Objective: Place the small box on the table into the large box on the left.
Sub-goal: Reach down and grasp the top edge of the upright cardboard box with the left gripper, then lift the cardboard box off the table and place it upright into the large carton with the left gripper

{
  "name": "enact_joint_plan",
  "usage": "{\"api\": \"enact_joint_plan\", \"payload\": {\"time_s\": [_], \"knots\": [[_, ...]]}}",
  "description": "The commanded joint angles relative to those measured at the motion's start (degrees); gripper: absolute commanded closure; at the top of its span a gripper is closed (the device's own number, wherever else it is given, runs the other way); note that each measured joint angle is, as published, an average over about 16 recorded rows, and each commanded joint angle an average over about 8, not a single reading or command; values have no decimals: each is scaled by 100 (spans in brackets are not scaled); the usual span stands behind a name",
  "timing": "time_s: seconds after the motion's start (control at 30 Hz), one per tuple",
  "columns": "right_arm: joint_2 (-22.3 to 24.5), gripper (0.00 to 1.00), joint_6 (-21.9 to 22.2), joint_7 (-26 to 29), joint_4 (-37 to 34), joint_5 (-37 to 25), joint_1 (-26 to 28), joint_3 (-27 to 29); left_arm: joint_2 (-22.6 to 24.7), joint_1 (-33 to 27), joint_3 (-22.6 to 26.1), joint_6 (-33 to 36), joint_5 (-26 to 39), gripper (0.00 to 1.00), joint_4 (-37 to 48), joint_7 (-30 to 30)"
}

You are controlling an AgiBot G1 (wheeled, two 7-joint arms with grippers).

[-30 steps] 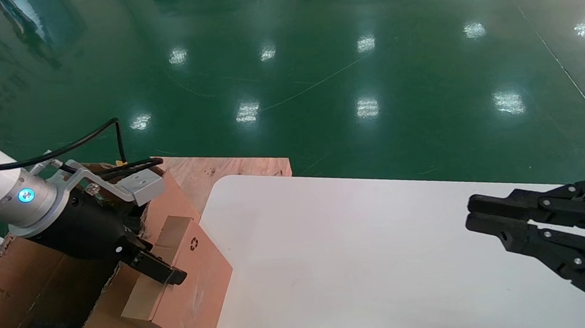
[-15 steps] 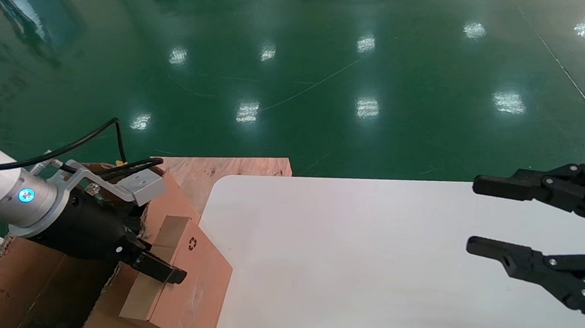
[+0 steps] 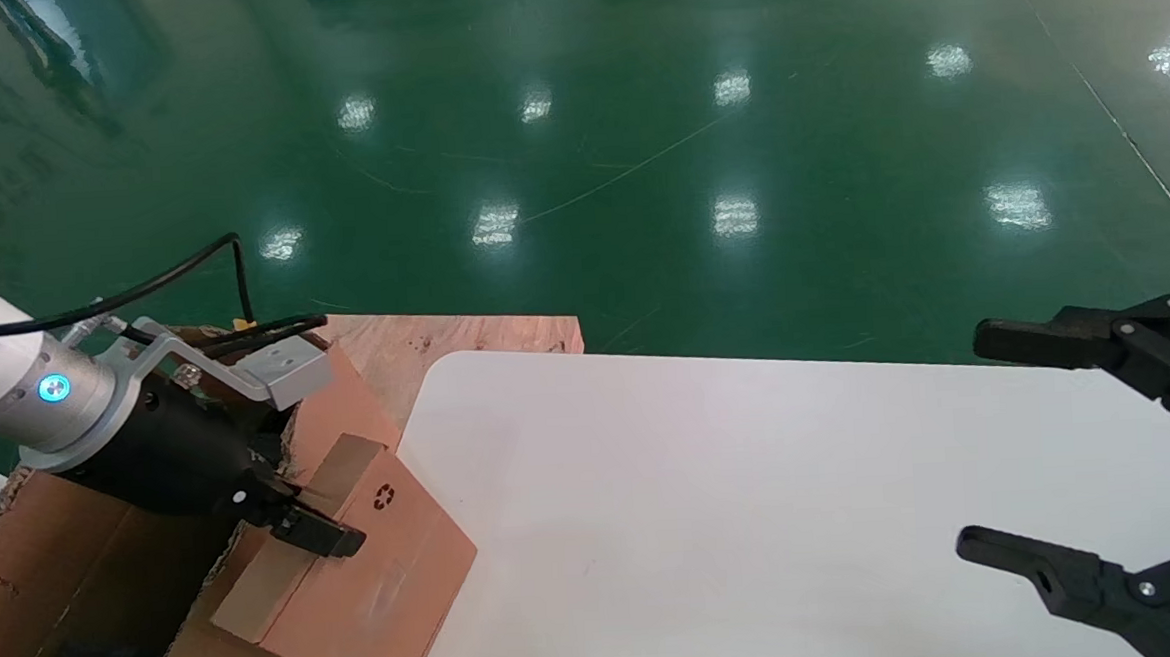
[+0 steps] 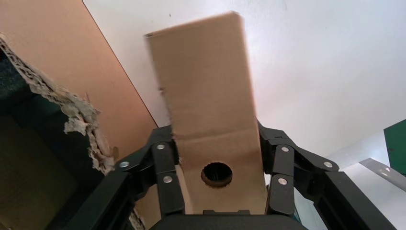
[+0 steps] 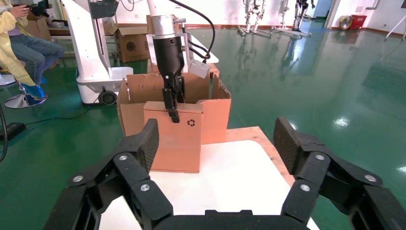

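Note:
My left gripper (image 3: 307, 528) is shut on the small box (image 3: 377, 570), a flat brown carton with a black recycling mark. It holds the box by its upper narrow end, tilted, at the table's (image 3: 755, 510) left edge, against the large box (image 3: 46, 557). In the left wrist view the fingers (image 4: 165, 158) clamp both sides of the small box (image 4: 210, 86) beside its round hole (image 4: 216, 174). The ragged edge of the large box (image 4: 81, 115) is right next to it. My right gripper (image 3: 976, 438) hovers wide open and empty over the table's right side. From it I see the small box (image 5: 174, 141) in front of the large box (image 5: 143, 88).
A light wooden board (image 3: 445, 336) lies under the table's far left corner. Green shiny floor lies beyond. The right wrist view shows a seated person (image 5: 19, 43), a white robot base (image 5: 95, 52) and another carton (image 5: 129, 45) behind the large box.
My right gripper went from shut to wide open and drew back a little to the right. The small box in my left gripper tipped and slid slightly lower and to the left.

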Motion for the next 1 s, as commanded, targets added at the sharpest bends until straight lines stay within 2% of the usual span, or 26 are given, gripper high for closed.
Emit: {"api": "enact_joint_plan", "payload": {"time_s": [0.03, 0.27, 0.47, 0.77, 1.0], "knots": [[0, 0, 0, 0, -1, 0, 0, 0, 5, -5, 7, -1, -3, 100, 32, 26], [0, 0, 0, -1, -2, 1, 1, -2, 122, -338, -186, -178, 43, 100, 134, 247], [1, 0, 0, -2, -2, 2, 2, -4, 369, -929, -479, -348, 273, 100, 501, 621], [2, 0, 1, -3, -2, 3, 2, -6, 409, -2276, -698, -21, 1390, 100, 1079, 1418], [2, 0, 2, -4, -2, 4, 2, -7, -59, -3061, -386, 354, 2234, 100, 1205, 1742]]}}
